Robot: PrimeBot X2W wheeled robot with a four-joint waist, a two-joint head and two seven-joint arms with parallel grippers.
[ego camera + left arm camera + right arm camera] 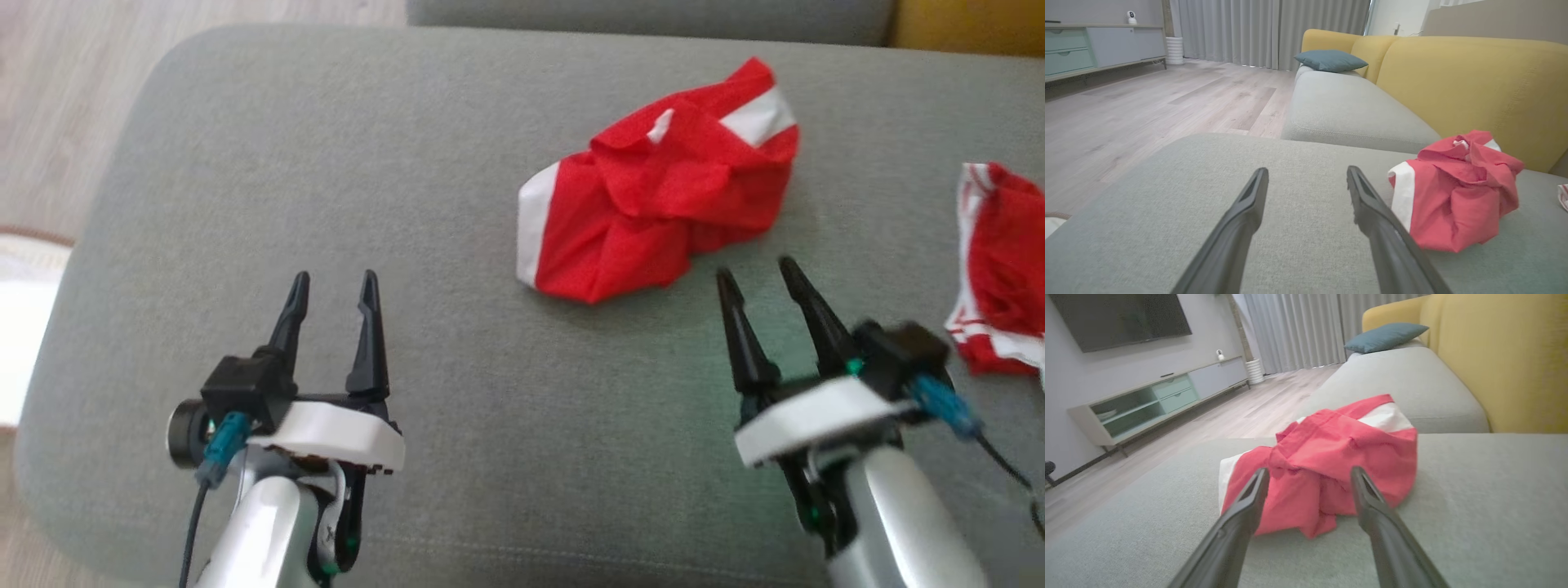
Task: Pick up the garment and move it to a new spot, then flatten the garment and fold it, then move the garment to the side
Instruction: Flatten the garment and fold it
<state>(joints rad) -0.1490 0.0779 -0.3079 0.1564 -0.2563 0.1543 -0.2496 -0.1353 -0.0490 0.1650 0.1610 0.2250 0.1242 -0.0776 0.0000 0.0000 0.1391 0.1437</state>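
On the grey cushion (326,147), the head view shows the crumpled red-and-white garment (653,188) right of centre, with the left gripper (335,275) and right gripper (755,268) both spread wide and empty, the right one near it. The left wrist view has the garment (1457,196) right of its parted fingers (1249,204). The right wrist view has it straight ahead, beyond the fingertips (1257,482).

Red garments two: centre garment (653,188), edge garment (1004,278); grippers two: left gripper (335,278), right gripper (755,268); teal pillow (1331,60) one
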